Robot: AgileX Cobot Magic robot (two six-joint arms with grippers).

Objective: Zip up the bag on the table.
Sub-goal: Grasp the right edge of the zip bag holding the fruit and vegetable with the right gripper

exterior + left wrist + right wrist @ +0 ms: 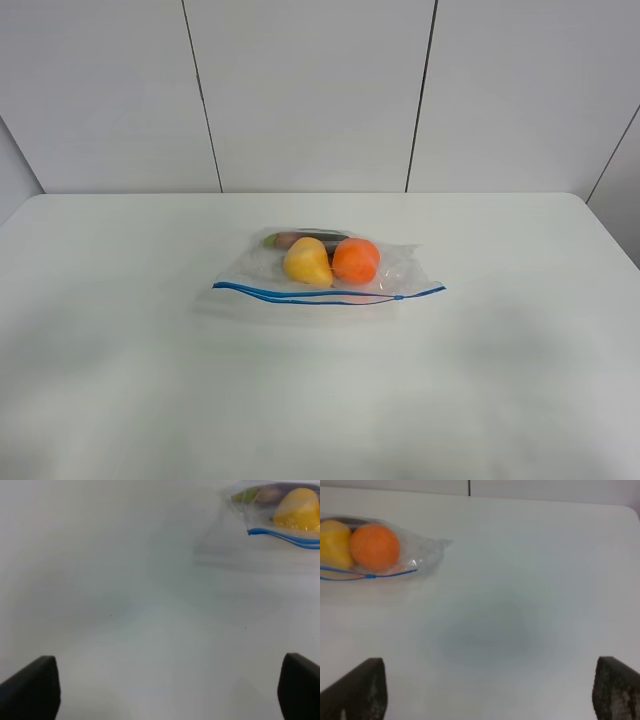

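Note:
The clear bag [398, 266] lies in the middle of the white table [120, 360]. Its blue zipper strip [300, 294] faces the front edge, with a small blue slider [399, 297] near the right end. Left of the slider the strip shows as two separate blue lines. Inside are a yellow fruit [307, 262], an orange [356, 260] and a dark vegetable [312, 237]. My left gripper [167, 692] is open and empty, with the bag [260, 505] well away from it. My right gripper [487, 692] is open and empty, also away from the bag [427, 550]. Neither gripper shows in the exterior view.
A grey panelled wall [310, 90] stands behind the table's far edge. The table's rounded far right corner [578, 198] is in view. White tabletop surrounds the bag on all sides.

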